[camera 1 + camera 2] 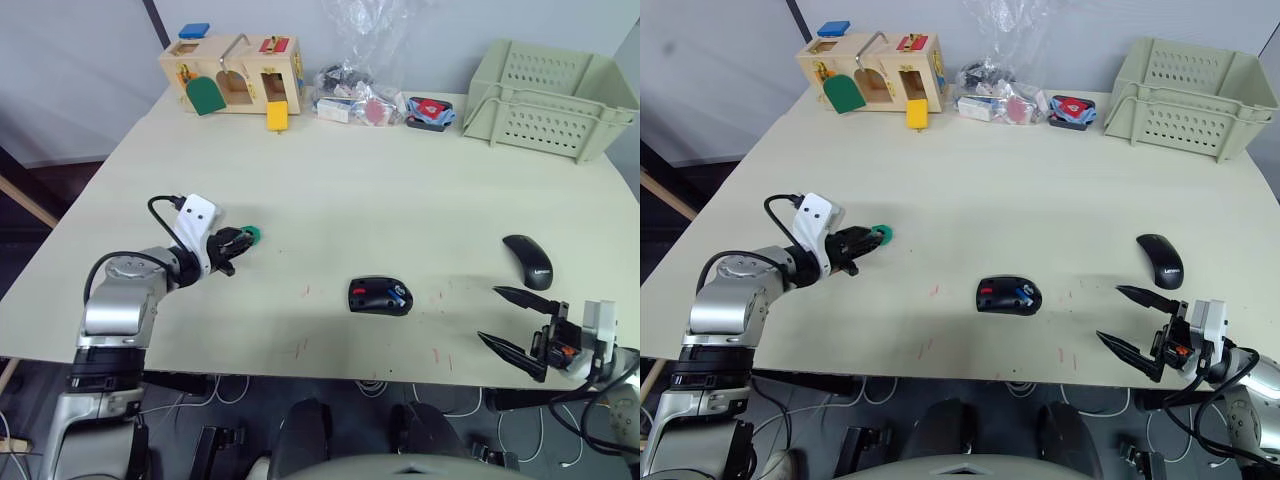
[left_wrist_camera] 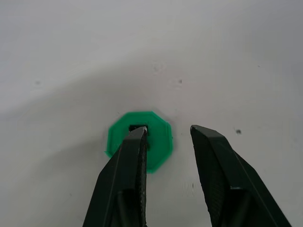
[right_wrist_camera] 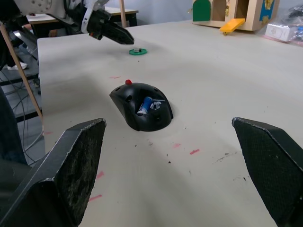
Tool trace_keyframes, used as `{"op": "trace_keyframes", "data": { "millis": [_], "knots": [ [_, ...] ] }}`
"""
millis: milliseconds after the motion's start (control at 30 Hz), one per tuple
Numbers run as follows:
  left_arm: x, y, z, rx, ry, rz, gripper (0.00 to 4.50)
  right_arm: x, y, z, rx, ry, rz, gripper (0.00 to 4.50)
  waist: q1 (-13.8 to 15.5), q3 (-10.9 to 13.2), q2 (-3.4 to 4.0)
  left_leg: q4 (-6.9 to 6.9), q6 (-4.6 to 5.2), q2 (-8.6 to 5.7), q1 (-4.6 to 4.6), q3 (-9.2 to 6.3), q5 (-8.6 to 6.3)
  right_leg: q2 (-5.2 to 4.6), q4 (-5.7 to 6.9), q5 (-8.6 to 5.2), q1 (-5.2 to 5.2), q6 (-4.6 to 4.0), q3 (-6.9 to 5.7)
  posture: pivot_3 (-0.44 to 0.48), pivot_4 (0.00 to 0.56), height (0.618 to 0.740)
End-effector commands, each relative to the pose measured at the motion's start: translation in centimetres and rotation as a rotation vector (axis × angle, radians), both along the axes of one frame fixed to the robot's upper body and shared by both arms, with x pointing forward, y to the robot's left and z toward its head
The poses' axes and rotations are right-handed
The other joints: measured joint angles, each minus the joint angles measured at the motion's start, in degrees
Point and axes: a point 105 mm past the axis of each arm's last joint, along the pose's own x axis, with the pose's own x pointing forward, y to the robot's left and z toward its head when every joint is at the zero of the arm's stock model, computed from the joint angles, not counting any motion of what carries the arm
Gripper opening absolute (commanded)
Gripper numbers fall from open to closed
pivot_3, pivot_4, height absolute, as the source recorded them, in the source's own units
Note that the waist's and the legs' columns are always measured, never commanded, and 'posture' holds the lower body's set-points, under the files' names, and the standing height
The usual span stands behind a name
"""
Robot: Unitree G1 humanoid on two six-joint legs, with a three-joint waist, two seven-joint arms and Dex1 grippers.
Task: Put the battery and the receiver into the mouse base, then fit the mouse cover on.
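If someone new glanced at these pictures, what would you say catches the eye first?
Probably the open black oval mouse base at the table's middle near the front edge, a white-and-blue battery in its hollow. Next, the glossy black domed mouse cover lying to its right, just beyond the wide-open right gripper. On the left, the left gripper hovers open at a small green octagonal disc.

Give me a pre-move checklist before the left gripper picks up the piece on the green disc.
1. Left gripper open: ok.
2. Flat green octagonal disc with the small dark piece between the fingers: not ok, one finger overlaps it.
3. White-and-blue battery in the black hollowed mouse base: ok.
4. Glossy black domed mouse cover off the base: ok.
5. Right gripper open, apart from the base: ok.
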Motion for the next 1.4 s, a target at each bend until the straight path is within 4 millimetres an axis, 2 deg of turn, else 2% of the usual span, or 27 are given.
{"op": "trace_keyframes", "data": {
  "millis": [33, 1067, 1400],
  "knots": [
    [0.3, 0.2, 1.4, 0.042, -0.043, 0.008, 1.6, 0.1, -0.2, 1.5, -0.007, -0.057, -0.003, 4.5, 0.0, 0.0, 0.0, 0.0, 0.0, 0.0, 0.0, 0.0, 0.0, 0.0, 0.0, 0.0, 0.0, 0.0, 0.0, 0.0, 0.15, 0.74],
    [1.7, 1.2, -0.7, -0.004, -0.011, 0.09, 1.6, 0.0, -0.2, 2.0, -0.016, -0.048, 0.007, 4.5, 0.02, -0.01, -0.03, 0.01, 0.0, -0.01, -0.01, 0.16, 0.0, 0.0, 0.0, 0.01, 0.01, 0.02, -0.01, 0.0, 0.15, 0.74],
    [1.9, 0.6, -1.7, -0.005, 0.022, 0.056, 1.6, 0.0, -0.1, 2.0, -0.018, -0.049, 0.007, 4.5, 0.01, -0.02, -0.05, 0.01, 0.0, -0.01, -0.01, 0.26, 0.0, 0.0, 0.0, 0.01, 0.01, 0.02, -0.01, 0.0, 0.15, 0.74]
  ]
}}
